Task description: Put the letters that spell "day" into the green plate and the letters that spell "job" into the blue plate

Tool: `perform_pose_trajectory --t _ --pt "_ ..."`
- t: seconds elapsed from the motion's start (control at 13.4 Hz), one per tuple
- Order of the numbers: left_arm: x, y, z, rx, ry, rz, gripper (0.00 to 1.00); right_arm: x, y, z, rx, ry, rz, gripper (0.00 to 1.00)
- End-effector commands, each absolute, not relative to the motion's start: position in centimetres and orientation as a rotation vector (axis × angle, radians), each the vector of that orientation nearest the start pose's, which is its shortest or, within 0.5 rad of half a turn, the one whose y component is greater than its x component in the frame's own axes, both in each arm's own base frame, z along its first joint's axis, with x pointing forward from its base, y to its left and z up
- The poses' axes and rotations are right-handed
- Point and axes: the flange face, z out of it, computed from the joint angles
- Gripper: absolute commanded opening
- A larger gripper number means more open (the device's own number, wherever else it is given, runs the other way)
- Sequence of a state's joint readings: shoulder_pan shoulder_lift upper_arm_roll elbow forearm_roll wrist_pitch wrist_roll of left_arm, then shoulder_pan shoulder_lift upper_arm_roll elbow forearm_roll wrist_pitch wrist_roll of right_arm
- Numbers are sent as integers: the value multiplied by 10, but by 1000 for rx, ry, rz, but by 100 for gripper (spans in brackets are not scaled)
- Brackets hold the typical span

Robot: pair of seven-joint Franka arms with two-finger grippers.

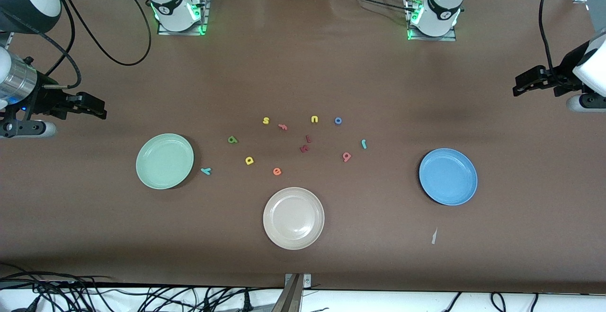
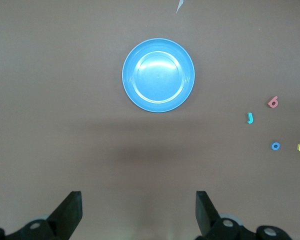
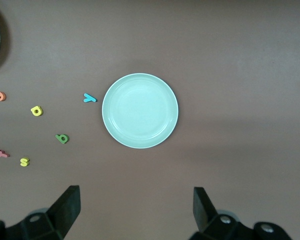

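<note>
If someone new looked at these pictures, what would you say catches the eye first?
Three plates stand out: the green plate toward the right arm's end, the blue plate toward the left arm's end, and a beige plate between them, nearest the front camera. Small colourful letters lie scattered between the plates.

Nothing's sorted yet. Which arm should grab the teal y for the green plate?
Right. The teal y lies beside the green plate, toward the right arm's end of the table, where the right gripper hangs open. The left gripper, also open, hangs at the blue plate's end.
</note>
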State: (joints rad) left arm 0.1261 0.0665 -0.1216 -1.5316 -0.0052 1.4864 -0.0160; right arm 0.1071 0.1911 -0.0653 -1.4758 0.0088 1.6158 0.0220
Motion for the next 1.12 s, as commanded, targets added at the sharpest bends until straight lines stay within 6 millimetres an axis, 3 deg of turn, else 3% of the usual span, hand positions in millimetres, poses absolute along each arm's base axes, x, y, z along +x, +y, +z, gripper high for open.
perform_pose_trajectory --t 0.0,1.05 --pt "558 3 606 -3139 -31 159 100 617 31 566 -3150 -54 62 100" --pt "557 11 609 -3132 -46 149 100 618 32 561 -3153 -69 74 100"
